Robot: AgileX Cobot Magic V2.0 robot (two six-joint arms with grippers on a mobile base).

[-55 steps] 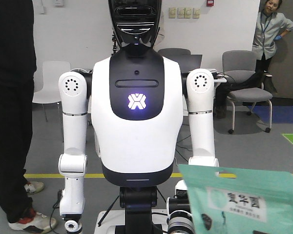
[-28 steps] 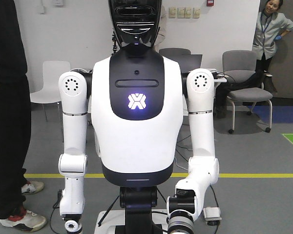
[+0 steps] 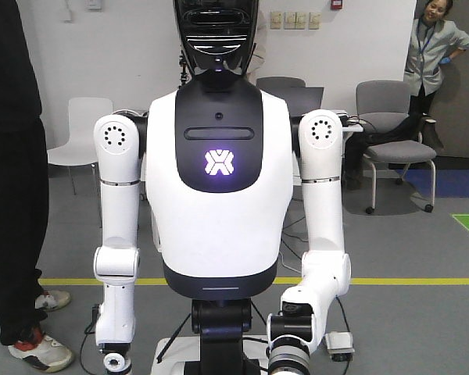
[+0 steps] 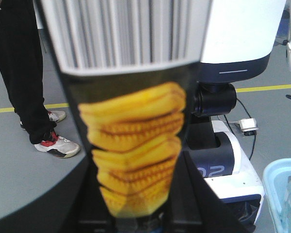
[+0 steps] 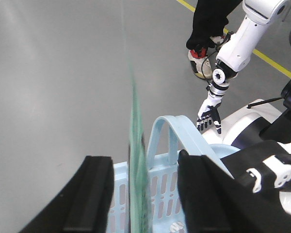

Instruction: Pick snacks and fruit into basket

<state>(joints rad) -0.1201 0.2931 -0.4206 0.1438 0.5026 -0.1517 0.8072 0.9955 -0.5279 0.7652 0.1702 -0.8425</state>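
Observation:
In the right wrist view the mint-green snacks pouch (image 5: 136, 145) hangs edge-on between the fingers of my right gripper (image 5: 145, 160). The jaws stand wide apart, open, and touch neither face of it. Right under it is the light-blue slotted basket (image 5: 165, 189) with its handle raised. My left gripper (image 4: 136, 194) is shut on a dark snack pack (image 4: 136, 131) printed with yellow wafers and a barcode, held upright close to the lens. A corner of the basket (image 4: 283, 194) shows at that view's lower right. The fruit is out of view.
A white humanoid robot (image 3: 219, 172) stands facing the front camera; its black-gloved hand (image 5: 208, 114) hangs just beyond the basket. A person in black trousers (image 3: 12, 234) stands at the left. Chairs line the back wall, and a yellow line (image 3: 406, 280) crosses the grey floor.
One second ago the mint-green pouch filled the lower right of the front view; it dropped out of that view half a second ago and stays out. The humanoid has not moved.

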